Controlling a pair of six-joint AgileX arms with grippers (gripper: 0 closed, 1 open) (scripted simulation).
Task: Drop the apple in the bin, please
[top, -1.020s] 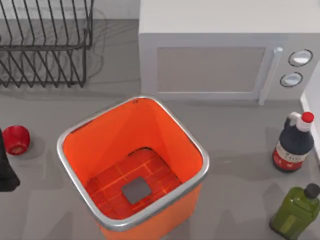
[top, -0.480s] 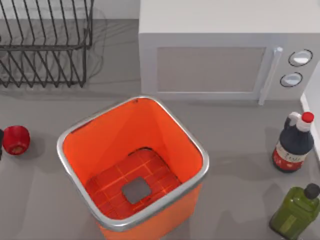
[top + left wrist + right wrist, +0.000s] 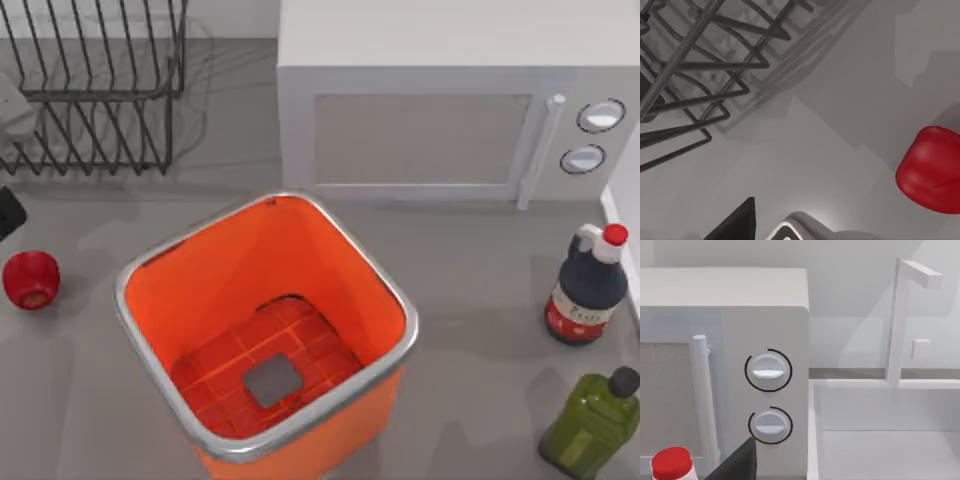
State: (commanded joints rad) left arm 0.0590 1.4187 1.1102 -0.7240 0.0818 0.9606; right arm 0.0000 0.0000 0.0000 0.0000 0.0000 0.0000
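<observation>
The apple (image 3: 30, 280), small, glossy and red, lies on the grey table at the far left, apart from the bin. The bin (image 3: 118, 292) is a large orange square container with a silver rim, standing open near the middle front, with a gridded floor and a grey square inside. A dark part of my left arm (image 3: 6, 212) pokes in at the left edge, just behind the apple. In the left wrist view the apple (image 3: 932, 170) rests on the table off to one side of a dark fingertip (image 3: 737, 224). The right wrist view has a dark fingertip (image 3: 737, 464) facing the microwave's knobs.
A black wire dish rack (image 3: 90, 90) stands at the back left, and a white microwave (image 3: 420, 140) behind the bin. A dark sauce bottle with a red cap (image 3: 588, 288) and a green bottle (image 3: 592, 425) stand at the right. A white sink (image 3: 885, 430) lies beside the microwave.
My left arm has slid along the left edge from the front toward the back, past the apple. The apple and the bin have stayed put.
</observation>
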